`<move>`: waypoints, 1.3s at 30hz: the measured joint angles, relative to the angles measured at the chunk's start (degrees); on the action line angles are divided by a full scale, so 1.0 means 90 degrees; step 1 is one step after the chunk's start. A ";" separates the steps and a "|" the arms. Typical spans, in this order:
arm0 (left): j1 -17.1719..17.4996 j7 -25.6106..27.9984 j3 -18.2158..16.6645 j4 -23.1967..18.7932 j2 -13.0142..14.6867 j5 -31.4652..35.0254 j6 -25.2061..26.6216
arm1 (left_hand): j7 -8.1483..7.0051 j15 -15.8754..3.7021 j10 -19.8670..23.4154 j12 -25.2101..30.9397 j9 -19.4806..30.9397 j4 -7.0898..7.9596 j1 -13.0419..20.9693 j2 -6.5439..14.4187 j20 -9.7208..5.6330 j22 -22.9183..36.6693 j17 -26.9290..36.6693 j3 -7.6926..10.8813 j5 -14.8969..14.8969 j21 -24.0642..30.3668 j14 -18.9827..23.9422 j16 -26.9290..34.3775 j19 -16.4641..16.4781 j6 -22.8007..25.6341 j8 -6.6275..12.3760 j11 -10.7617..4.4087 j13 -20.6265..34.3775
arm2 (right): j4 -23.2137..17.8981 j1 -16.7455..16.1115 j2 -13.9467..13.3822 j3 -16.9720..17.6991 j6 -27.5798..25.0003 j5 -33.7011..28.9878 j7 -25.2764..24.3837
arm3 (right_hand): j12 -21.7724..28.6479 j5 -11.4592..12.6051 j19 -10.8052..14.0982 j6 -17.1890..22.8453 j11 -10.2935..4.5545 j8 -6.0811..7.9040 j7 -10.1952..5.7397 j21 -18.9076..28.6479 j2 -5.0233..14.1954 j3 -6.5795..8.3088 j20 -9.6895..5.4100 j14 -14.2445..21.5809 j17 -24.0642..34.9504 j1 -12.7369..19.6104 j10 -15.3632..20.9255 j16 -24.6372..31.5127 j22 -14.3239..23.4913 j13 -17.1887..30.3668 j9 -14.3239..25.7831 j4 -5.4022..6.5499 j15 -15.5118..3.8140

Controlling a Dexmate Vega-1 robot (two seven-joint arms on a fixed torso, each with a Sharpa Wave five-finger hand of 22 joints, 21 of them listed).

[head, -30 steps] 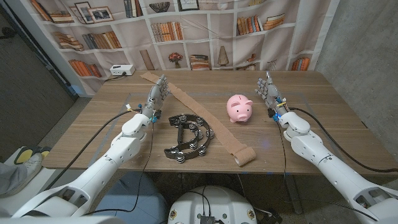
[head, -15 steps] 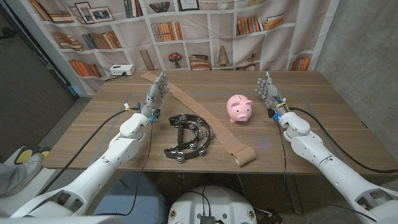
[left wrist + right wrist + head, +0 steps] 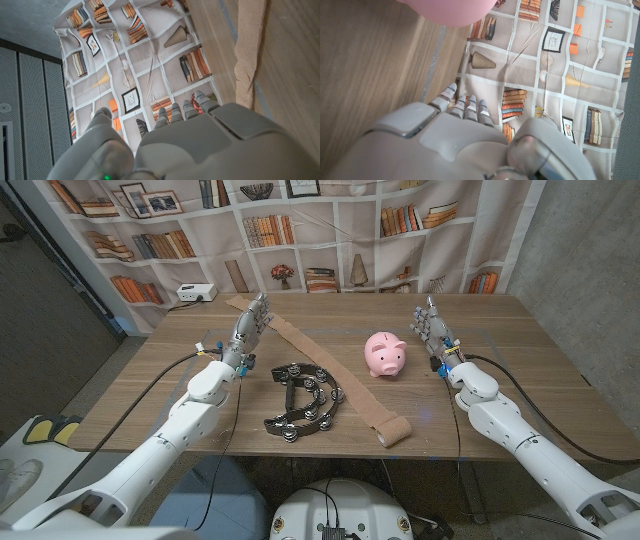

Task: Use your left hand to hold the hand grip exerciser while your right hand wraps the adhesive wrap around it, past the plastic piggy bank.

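A black D-shaped frame with metal discs [image 3: 305,398] lies on the wooden table [image 3: 520,370] near its front middle; it stands where the task's exerciser would be. A tan adhesive wrap [image 3: 318,360] runs unrolled from the far left toward the front, ending in a small roll [image 3: 394,430]. A pink piggy bank [image 3: 385,355] stands right of the strip. My left hand [image 3: 250,332] is raised left of the strip, fingers up and apart, holding nothing. Right of the pig, my right hand [image 3: 430,325] is raised likewise. The wrap [image 3: 250,45] passes beyond my left hand [image 3: 190,145]. The pig [image 3: 450,10] sits just left of my right hand [image 3: 455,140].
A small white box [image 3: 197,292] sits at the table's far left corner with a cable. A bookshelf-print curtain [image 3: 330,230] hangs behind the table. Bare wood lies between the pig and my right hand and along the right side.
My left arm has drifted slightly toward the far side; the hand stays open. The right arm and the objects have not moved.
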 measured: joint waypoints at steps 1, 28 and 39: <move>0.0014 0.0026 -0.0002 -0.0019 0.0010 0.0028 -0.0007 | 0.0000 0.0000 0.0000 0.0000 0.0000 0.0000 0.0000 0.0000 0.0000 0.0000 0.0000 0.0000 0.0000 0.0000 0.0000 0.0000 0.0000 0.0000 0.0000 0.0000 0.0000 | -0.0041 -0.0027 -0.0020 0.0007 -0.0001 -0.0006 -0.0006 | 0.0000 0.0000 0.0000 0.0000 0.0000 0.0000 0.0000 0.0000 0.0000 0.0000 0.0000 0.0000 0.0000 0.0000 0.0000 0.0000 0.0000 0.0000 0.0000 0.0000 0.0000; 0.0453 0.0565 -0.0132 -0.1041 0.0449 0.0484 0.0223 | 0.0001 0.0035 0.0000 0.0024 -0.0001 -0.0054 0.0000 0.0000 0.0021 0.0000 -0.0001 -0.0001 0.0000 0.0000 -0.0125 0.0000 -0.0021 0.0000 0.0000 0.0000 -0.0001 | -0.0286 -0.0264 -0.0229 0.0090 0.0092 -0.0040 0.0086 | 0.0000 0.0000 -0.0061 -0.0071 -0.0023 0.0000 -0.0024 0.0000 0.0034 0.0046 -0.0013 -0.0125 0.0001 0.0134 -0.0071 0.0000 -0.0001 -0.0001 -0.0001 -0.0046 -0.0057; 0.0581 0.0604 -0.0244 -0.1195 0.0618 0.0629 0.0154 | 0.0001 0.0035 0.0000 0.0024 -0.0001 -0.0073 0.0000 0.0000 0.0055 -0.0001 -0.0001 -0.0020 0.0000 0.0000 -0.0124 0.0000 -0.0056 0.0000 0.0000 0.0000 -0.0001 | -0.0334 -0.0198 -0.0252 0.0036 0.0081 -0.0094 0.0136 | 0.0000 0.0000 -0.0095 -0.0094 -0.0033 0.0000 -0.0047 0.0000 0.0067 0.0080 0.0022 -0.0148 0.0001 0.0167 -0.0080 0.0000 -0.0001 -0.0001 -0.0001 -0.0080 -0.0080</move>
